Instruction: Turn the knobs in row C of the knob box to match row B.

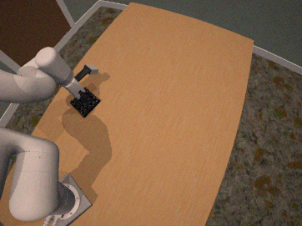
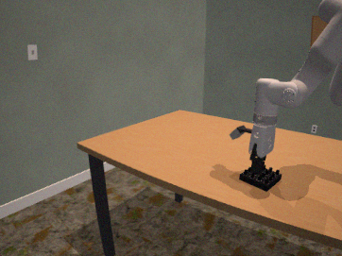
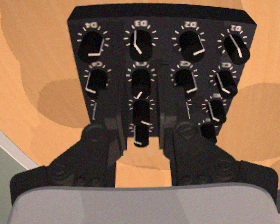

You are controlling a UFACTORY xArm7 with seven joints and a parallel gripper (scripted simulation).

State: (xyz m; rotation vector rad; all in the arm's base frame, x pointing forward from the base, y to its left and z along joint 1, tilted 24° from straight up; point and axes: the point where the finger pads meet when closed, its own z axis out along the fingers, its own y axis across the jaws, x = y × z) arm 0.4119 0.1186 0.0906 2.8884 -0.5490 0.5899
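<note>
Black, the square knob box (image 1: 86,109) (image 2: 265,186) (image 3: 160,14) sits on our brown wooden table (image 1: 167,88) (image 2: 161,143) (image 3: 35,55) beneath the black two-fingered gripper (image 1: 82,96) (image 2: 258,163) (image 3: 141,95), slightly parted, gripping nothing; drifting sideways, we could twist a neighbouring round black knob (image 3: 185,77) off its mark.

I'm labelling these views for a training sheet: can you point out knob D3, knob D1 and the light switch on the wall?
Knob D3 (image 3: 142,46): wrist view, on its top.
Knob D1 (image 3: 237,48): wrist view, on its top.
Light switch (image 2: 32,52): exterior view, middle of its plate.
</note>
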